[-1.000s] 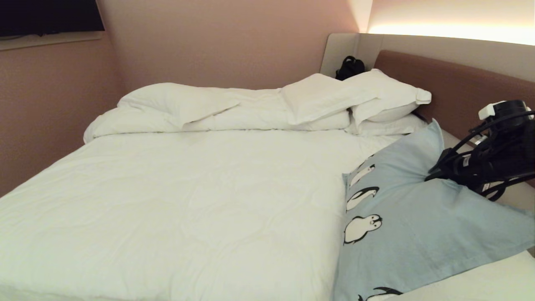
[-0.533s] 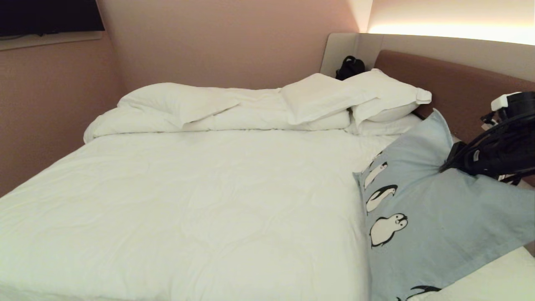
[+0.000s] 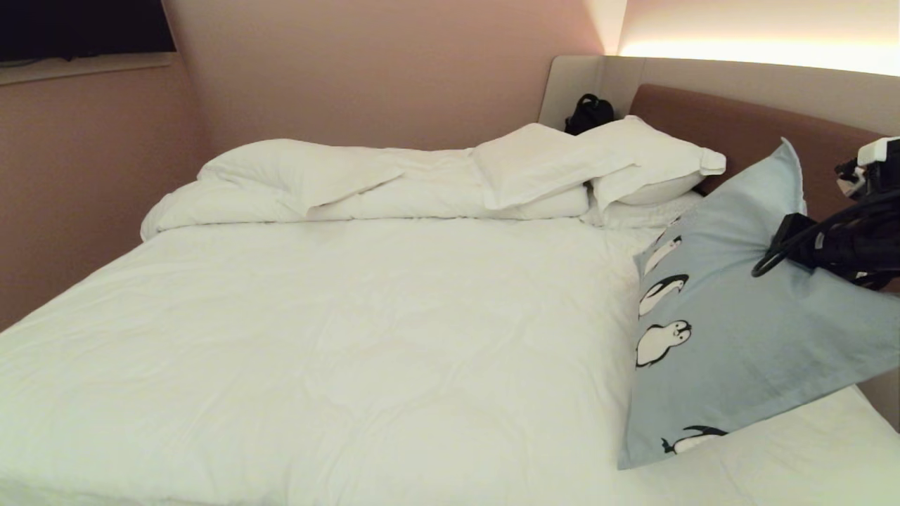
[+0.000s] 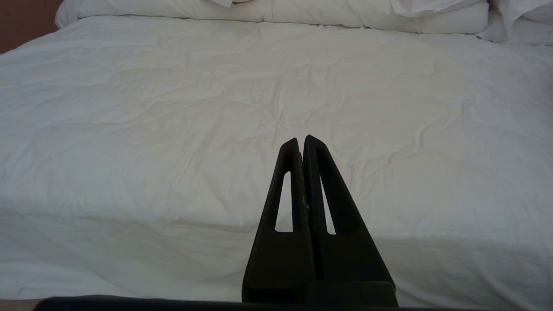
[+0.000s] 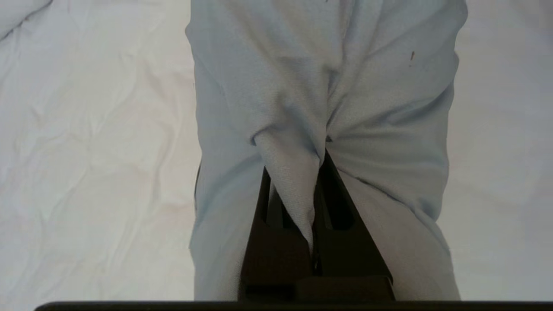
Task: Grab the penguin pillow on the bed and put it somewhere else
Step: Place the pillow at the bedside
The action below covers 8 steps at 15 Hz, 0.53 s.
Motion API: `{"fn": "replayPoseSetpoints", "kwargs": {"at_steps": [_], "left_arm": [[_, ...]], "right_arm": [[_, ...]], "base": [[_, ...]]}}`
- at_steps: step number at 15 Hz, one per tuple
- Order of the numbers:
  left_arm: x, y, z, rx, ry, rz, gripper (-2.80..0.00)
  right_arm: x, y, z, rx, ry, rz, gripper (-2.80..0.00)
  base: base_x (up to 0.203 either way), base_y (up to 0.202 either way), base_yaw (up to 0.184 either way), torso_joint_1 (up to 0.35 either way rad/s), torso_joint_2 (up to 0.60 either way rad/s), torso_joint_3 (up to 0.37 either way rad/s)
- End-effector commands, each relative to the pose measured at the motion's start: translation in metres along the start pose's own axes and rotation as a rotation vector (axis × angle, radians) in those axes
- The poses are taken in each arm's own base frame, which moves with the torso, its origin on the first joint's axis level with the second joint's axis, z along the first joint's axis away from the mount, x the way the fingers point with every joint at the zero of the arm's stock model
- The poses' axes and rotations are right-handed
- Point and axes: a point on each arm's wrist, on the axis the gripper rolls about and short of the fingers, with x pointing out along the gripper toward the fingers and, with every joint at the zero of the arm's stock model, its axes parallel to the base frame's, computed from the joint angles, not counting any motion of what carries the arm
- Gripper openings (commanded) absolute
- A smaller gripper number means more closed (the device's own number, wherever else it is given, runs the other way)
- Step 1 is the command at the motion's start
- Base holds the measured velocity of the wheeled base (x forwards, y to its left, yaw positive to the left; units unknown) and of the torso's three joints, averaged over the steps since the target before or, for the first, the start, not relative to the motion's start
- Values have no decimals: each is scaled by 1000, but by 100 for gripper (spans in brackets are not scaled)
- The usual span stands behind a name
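The light blue-grey penguin pillow point(image 3: 731, 330) hangs tilted at the right side of the bed point(image 3: 351, 337), its lower corner still touching the sheet. My right gripper point(image 3: 777, 242) is shut on a bunched fold of the penguin pillow point(image 5: 302, 108), and the cloth hides its fingertips. A row of black-and-white penguins runs down the pillow's left edge. My left gripper point(image 4: 301, 140) is shut and empty, level in front of the white sheet point(image 4: 173, 129).
Two white pillows point(image 3: 633, 165) and a folded white duvet point(image 3: 316, 183) lie at the head end. A black bag point(image 3: 588, 112) sits in the corner by the brown headboard point(image 3: 759, 140). Pink walls close in the far side.
My right gripper has lifted the penguin pillow and carried it to the right; the pillow now stands steeper with more of the white sheet showing below it. The left arm has kept still.
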Motion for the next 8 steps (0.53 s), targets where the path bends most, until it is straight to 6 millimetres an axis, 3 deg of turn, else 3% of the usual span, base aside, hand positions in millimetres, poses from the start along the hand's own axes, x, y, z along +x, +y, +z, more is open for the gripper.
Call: {"fn": "replayPoseSetpoints", "kwargs": {"at_steps": [1, 6, 8], "left_arm": [[0, 0, 0, -1, -1, 0, -280], [0, 0, 0, -1, -1, 0, -280], [0, 0, 0, -1, -1, 0, -280]], "right_arm": [[9, -8, 4, -59, -44, -6, -280], [40, -19, 2, -139, -76, -20, -280], [42, -20, 6, -166, -112, 3, -280]], "base": [[0, 0, 0, 0, 0, 0], [0, 0, 0, 0, 0, 0], [0, 0, 0, 0, 0, 0]]}}
